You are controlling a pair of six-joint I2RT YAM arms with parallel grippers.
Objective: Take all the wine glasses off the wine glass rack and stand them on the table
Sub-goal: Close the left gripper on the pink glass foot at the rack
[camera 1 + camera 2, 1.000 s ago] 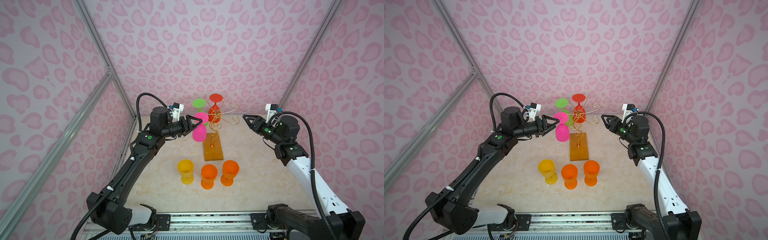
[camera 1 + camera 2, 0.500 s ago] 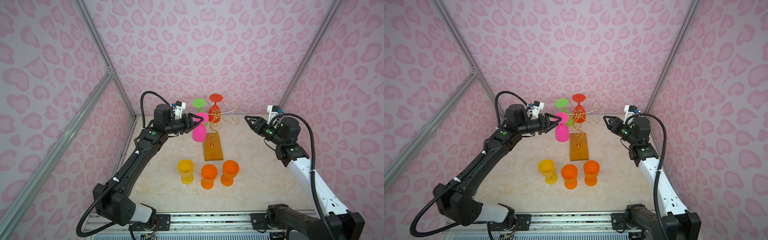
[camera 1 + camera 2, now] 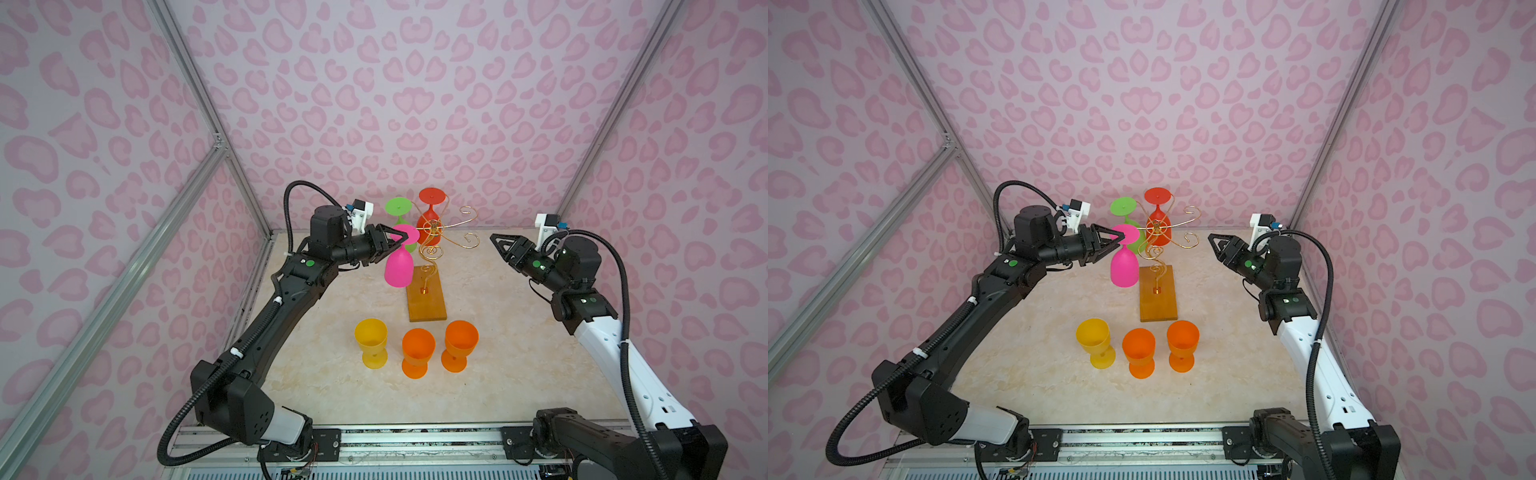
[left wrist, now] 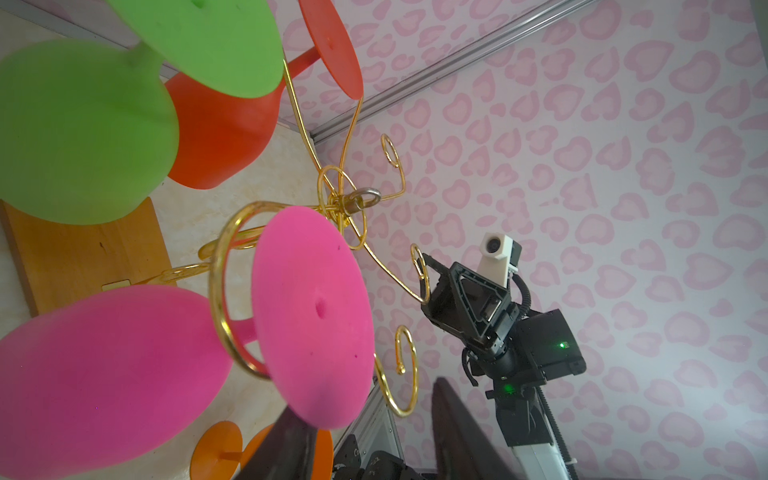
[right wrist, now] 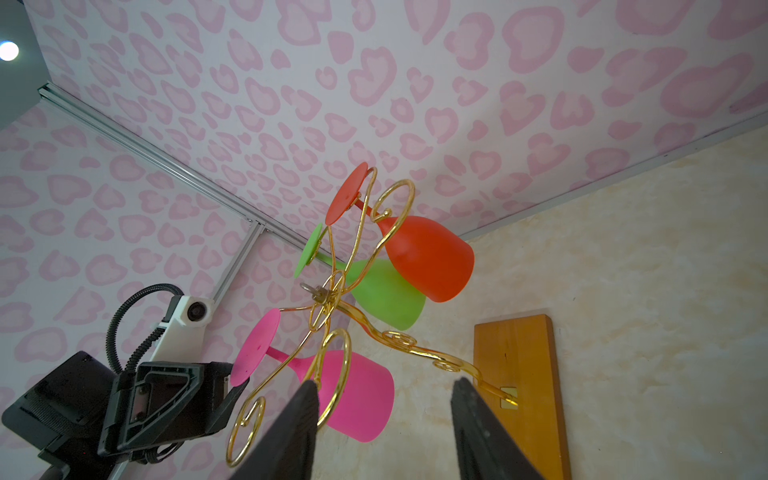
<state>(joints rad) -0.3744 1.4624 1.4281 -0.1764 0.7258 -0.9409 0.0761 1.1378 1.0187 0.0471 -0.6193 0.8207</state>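
Pink spotty walls point(image 3: 415, 104) ring the table point(image 3: 519, 365). The pink wine glass point(image 3: 398, 268) hangs on the wine glass rack point(image 3: 430, 303), at nine o'clock from its post, not off yet. Left gripper point(image 3: 399, 241) is spread around its foot; right gripper point(image 3: 498, 245) spread, empty.

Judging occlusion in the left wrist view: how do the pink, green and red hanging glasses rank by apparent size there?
1. pink glass, nearest the camera
2. green glass
3. red glass, partly hidden behind the green one
Nearness likely inflates the pink one.
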